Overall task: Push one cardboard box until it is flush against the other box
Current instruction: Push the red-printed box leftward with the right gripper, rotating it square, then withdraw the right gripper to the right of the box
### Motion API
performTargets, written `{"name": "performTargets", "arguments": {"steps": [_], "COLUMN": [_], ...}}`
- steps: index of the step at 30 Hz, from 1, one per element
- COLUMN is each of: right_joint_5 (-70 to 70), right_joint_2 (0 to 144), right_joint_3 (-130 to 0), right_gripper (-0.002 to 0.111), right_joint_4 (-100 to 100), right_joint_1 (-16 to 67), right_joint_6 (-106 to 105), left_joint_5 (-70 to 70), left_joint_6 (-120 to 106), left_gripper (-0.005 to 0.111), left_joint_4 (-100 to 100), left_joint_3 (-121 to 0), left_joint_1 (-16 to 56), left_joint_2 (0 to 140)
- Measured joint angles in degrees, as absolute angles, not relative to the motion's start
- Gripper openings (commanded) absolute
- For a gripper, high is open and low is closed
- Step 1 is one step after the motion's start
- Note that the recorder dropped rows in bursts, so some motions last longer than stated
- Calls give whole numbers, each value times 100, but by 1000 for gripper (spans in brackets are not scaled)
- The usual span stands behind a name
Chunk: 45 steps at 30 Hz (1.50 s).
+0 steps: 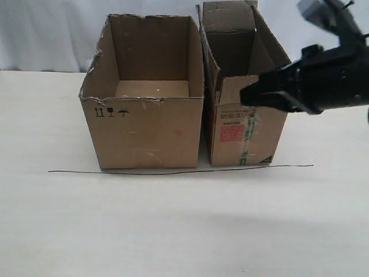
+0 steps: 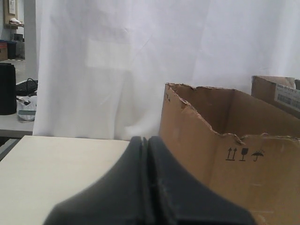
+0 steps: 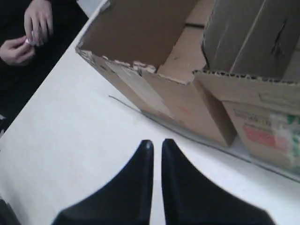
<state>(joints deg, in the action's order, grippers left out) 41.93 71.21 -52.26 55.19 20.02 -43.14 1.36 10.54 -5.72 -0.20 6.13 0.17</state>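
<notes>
The narrow carton (image 1: 242,130) with a red label and green-printed tape stands on the right. The wider plain carton (image 1: 144,124), with torn edges and black symbols, stands left of it. Only a thin gap shows between them. My right gripper (image 1: 247,96) hangs in front of the narrow carton's upper end. In the right wrist view this gripper (image 3: 157,142) is over bare table, apart from both the narrow carton (image 3: 269,129) and the wide carton (image 3: 140,42), its fingers nearly together and empty. My left gripper (image 2: 146,139) is shut and empty, beside the wide carton (image 2: 206,154).
A thin black line (image 1: 173,171) runs across the white table (image 1: 184,225) just before the cartons' front faces. A white curtain (image 1: 52,29) hangs behind. A person's hands (image 3: 28,33) show beyond the table edge. A side desk with clutter (image 2: 18,101) stands off to one side.
</notes>
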Motion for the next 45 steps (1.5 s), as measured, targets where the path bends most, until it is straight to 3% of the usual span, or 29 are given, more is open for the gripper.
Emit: {"name": "performTargets", "arguments": {"steps": [3, 7, 13, 20, 28, 45], "right_joint_5": [3876, 3171, 2917, 3050, 4303, 4679], "right_joint_2": [6191, 5723, 6434, 7785, 9228, 10118], "right_joint_3": [-5235, -5249, -5270, -5572, -6154, -6225], "right_gripper": [5, 5, 5, 5, 5, 5], "right_joint_4": [4642, 3189, 2910, 2933, 4197, 5831], "right_joint_1": [1755, 707, -699, -1699, -1942, -1942], "right_joint_6": [-3672, -2763, -2552, -2552, -2805, -3622], "left_joint_5": [136, 136, 136, 136, 136, 136], "left_joint_6": [1054, 1054, 1054, 1054, 1054, 1054], "left_gripper": [0, 0, 0, 0, 0, 0], "left_joint_4": [-572, -572, -572, -572, -572, -572], "left_joint_3": [-20, -20, -20, -20, -20, -20], "left_joint_1": [613, 613, 613, 613, 613, 613], "left_joint_2": [17, 17, 17, 17, 17, 17]}}
